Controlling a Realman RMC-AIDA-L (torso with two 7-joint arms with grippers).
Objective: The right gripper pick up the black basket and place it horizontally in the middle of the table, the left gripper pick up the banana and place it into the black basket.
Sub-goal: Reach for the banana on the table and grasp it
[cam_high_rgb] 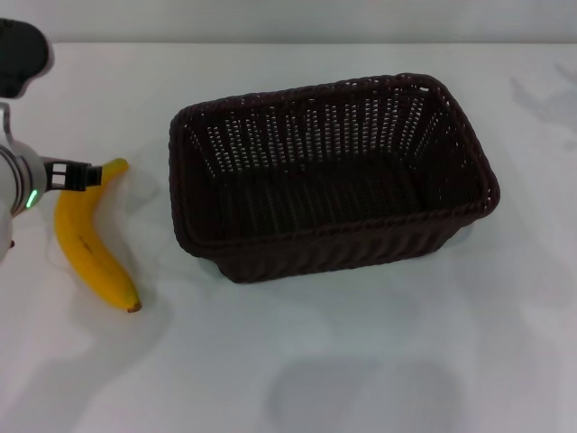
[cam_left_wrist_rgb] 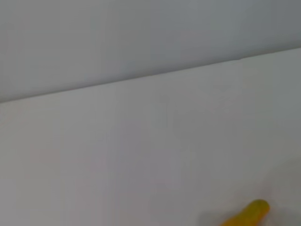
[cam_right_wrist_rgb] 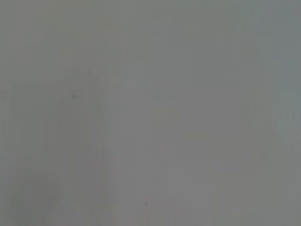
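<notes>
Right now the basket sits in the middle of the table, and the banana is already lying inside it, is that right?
Not quite. The black basket does sit mid-table, but it is empty. The banana lies on the table to the basket's left, with the left gripper at its upper end. The head view shows this.

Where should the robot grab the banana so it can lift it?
Probably around the thick middle of the banana, coming straight down from above. It lies flat on the table, left of the black basket, so only its top and sides are free. The left gripper is at its upper end.
</notes>
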